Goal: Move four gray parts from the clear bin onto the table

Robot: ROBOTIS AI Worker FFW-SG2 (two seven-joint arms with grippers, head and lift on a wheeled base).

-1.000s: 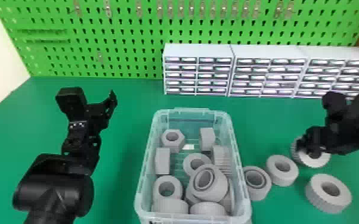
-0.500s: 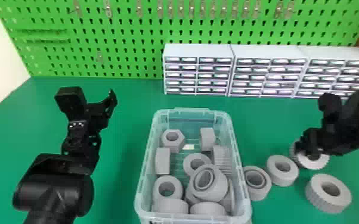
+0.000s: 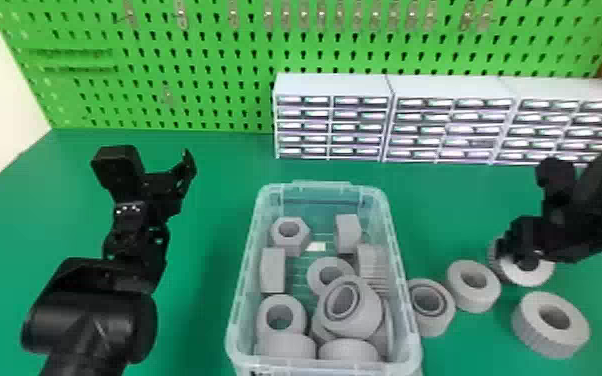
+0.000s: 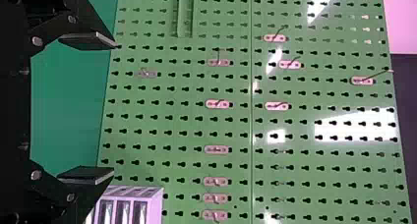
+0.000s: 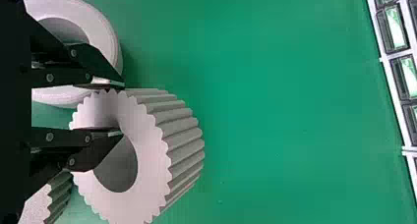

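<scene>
The clear bin (image 3: 245, 280) stands mid-table, holding several gray parts, including a hexagonal piece (image 3: 292, 242) and a tilted ring (image 3: 360, 320). Right of it, on the green table (image 3: 445, 210), are two smooth rings (image 3: 480, 300) and a ribbed wheel (image 3: 545, 340). My right gripper (image 3: 515, 252) is at a toothed gray gear (image 3: 540, 272) behind them. In the right wrist view, my right gripper (image 5: 122, 108) is shut on the gear's wall (image 5: 152, 170), one finger inside its hole, one outside. My left gripper (image 3: 157, 170) is parked left of the bin; in its wrist view the left gripper (image 4: 114, 108) stands open.
White drawer cabinets (image 3: 332, 117) line the back right of the table, in front of a green pegboard (image 3: 215, 65). In the right wrist view, a smooth ring (image 5: 105, 32) lies close beside the gear, and a ribbed part (image 5: 37, 207) is near the other finger.
Over the last second my right arm has shifted slightly down at the toothed gear. The left arm, the bin and its parts have stayed where they were.
</scene>
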